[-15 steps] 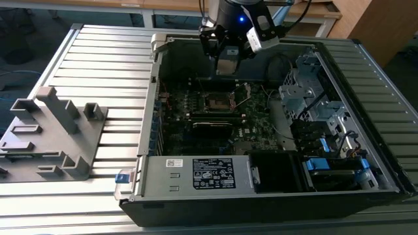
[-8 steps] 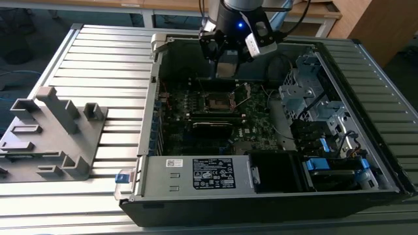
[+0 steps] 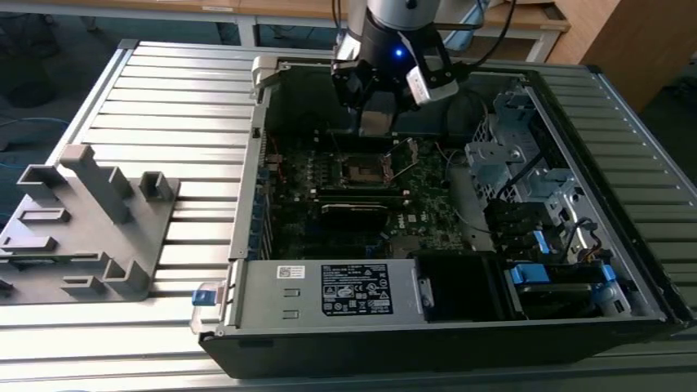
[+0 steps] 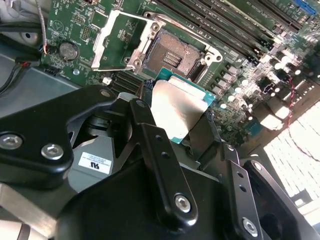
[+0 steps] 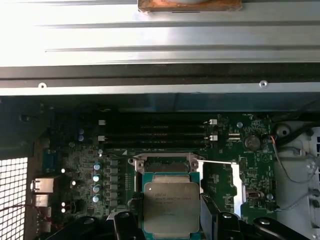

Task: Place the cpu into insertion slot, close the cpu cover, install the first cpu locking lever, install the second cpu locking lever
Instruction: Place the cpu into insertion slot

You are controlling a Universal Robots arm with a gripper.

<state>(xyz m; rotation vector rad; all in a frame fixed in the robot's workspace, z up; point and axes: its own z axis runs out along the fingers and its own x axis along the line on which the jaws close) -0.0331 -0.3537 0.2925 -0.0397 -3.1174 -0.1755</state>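
— Silver-grey cpu (image 5: 171, 207): where is it?
— Pinched between the gripper's (image 3: 376, 126) fingers, just above the bare insertion slot (image 4: 172, 55); the cpu cover (image 4: 120, 40) stands swung back.
— Which step?
— Placing, I judge. It calls for the cpu square over the slot, lowered gently.

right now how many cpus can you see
1. The cpu is gripped in the hand, close by the empty slot, whose cover stands open. Nothing sits in the slot; others may be hidden.
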